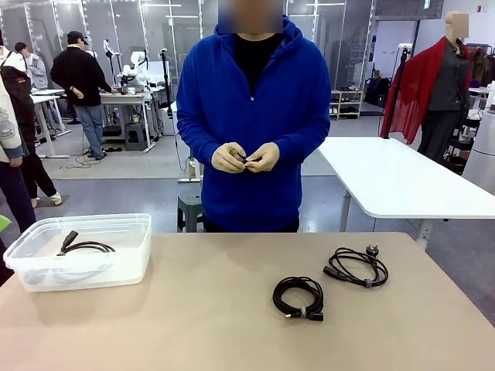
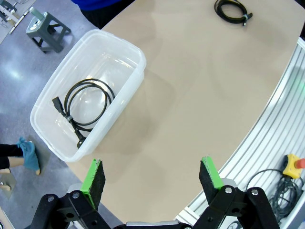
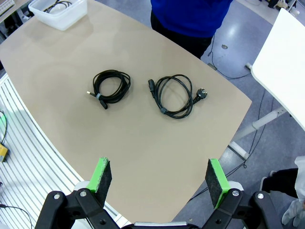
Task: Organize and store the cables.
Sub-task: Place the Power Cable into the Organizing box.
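Two coiled black cables lie on the tan table: a tight coil near the middle and a looser one with a plug end to its right. A third coil rests inside the clear plastic bin at the table's left. My left gripper hangs open high above the table beside the bin. Over the table's near edge my right gripper stands open, well short of both loose coils. Nothing is between either pair of fingers.
A person in a blue hoodie stands at the far side, hands together at the waist. A white table is behind on the right, a grey stool on the floor. A yellow box with a red button sits off the table's near edge.
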You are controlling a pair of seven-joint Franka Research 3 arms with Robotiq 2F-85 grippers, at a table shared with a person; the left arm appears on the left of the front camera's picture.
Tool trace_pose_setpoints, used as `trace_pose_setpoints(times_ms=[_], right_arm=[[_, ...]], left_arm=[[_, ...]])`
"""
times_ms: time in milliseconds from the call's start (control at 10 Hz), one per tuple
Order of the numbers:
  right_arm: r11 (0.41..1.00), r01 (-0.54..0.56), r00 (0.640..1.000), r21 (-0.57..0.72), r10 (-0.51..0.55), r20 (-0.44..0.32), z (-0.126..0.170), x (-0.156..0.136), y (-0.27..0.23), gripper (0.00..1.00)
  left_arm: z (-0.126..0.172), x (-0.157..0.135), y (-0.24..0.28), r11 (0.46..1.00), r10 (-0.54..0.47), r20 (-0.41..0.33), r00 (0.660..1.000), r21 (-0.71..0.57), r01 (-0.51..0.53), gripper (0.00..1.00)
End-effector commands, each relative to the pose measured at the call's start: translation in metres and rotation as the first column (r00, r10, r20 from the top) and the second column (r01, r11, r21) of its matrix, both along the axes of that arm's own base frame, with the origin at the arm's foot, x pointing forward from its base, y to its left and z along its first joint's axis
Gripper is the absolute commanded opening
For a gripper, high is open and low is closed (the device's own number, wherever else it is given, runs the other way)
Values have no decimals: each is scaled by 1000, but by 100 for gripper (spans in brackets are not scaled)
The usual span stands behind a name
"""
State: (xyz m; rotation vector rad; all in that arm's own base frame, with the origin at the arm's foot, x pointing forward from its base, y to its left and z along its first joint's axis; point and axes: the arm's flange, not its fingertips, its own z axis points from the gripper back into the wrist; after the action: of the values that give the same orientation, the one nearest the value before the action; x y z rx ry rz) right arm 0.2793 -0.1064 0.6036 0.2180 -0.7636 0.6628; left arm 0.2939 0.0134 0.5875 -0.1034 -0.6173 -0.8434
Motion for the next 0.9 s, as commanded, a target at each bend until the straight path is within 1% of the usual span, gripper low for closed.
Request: trace_pose_setpoints(times_ms=[0,400,500,600,700,800], right_arm=[[1000,0,1000,2,0,0,-1,0,-1,100],[1000,0,1000,0,0,0,0,0,0,100],[997,5,1000,-71,-6,-19,-7,10,6,100],[992,-60,997,-111,54,-55,-22,25,15,100],[978,-78,996,-195,69,-49,-37,40,25,100],[965,-132,991,-228,119,-68,-49,54,30,100]], left_arm=[[0,0,-1,1000,-4,-4,1000,0,4,100],[0,0,-1,1000,-4,-4,1000,0,4,100],[0,0,-1,1000,-4,-4,1000,0,4,100],[0,0,-1,1000,-4,-4,1000,0,4,100],[0,0,-1,1000,-4,-4,1000,0,4,100],[0,0,-1,1000,-4,-4,1000,0,4,100]])
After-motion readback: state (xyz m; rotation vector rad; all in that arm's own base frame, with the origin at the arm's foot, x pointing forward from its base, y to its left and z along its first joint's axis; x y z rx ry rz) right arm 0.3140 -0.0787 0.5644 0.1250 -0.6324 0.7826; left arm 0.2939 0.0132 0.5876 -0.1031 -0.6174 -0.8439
